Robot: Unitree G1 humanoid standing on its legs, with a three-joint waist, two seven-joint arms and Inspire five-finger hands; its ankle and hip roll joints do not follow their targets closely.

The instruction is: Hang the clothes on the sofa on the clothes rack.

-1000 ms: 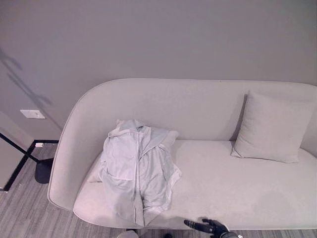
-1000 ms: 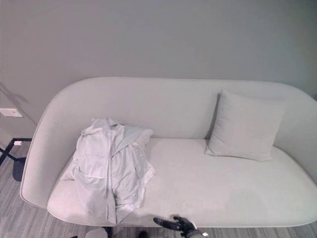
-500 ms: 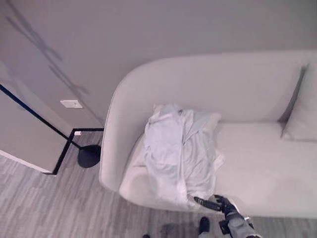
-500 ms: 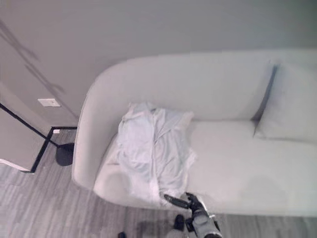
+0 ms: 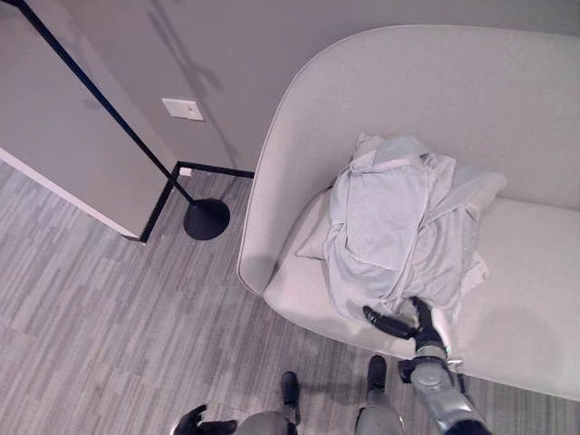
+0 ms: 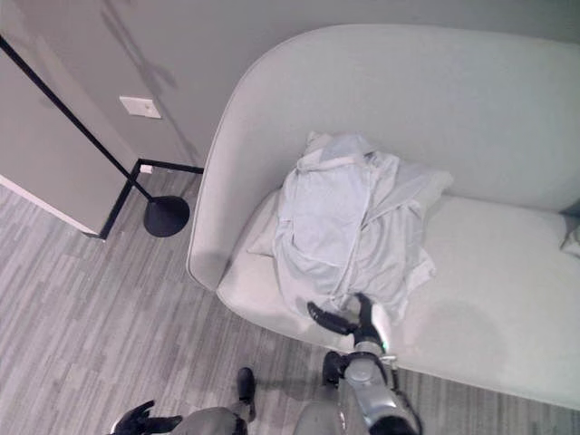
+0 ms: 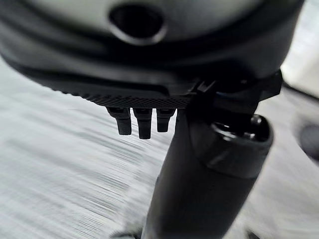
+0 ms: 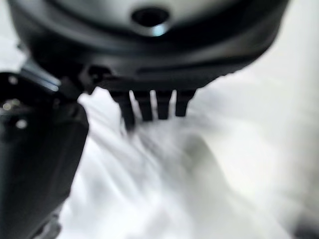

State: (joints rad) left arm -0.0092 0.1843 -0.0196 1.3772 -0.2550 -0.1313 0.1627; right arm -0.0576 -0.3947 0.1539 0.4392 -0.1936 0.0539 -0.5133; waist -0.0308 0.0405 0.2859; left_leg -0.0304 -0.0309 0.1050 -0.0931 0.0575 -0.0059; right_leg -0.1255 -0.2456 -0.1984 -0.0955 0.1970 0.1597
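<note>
A pale blue-white garment (image 5: 399,227) lies crumpled at the left end of the light grey sofa (image 5: 299,154), its lower edge hanging over the seat front. My right hand (image 5: 415,328) is open at that lower edge, fingers stretched along the hem and thumb raised; whether it touches the cloth I cannot tell. In the right wrist view its straight fingers (image 8: 149,107) point at the white cloth (image 8: 199,169). My left hand (image 5: 195,421) hangs low over the floor, open, holding nothing. A black rack pole with a round base (image 5: 207,219) stands left of the sofa.
A small cushion (image 5: 313,240) lies under the garment by the sofa arm. A white panel (image 5: 63,145) with a black floor frame stands beside the rack base. A wall socket (image 5: 183,109) sits on the grey wall. Grey striped floor (image 5: 109,326) spreads before the sofa.
The camera has swung left and down, bringing the rack base and floor into view. My right hand has moved sideways to the garment's lower edge. My left hand now shows.
</note>
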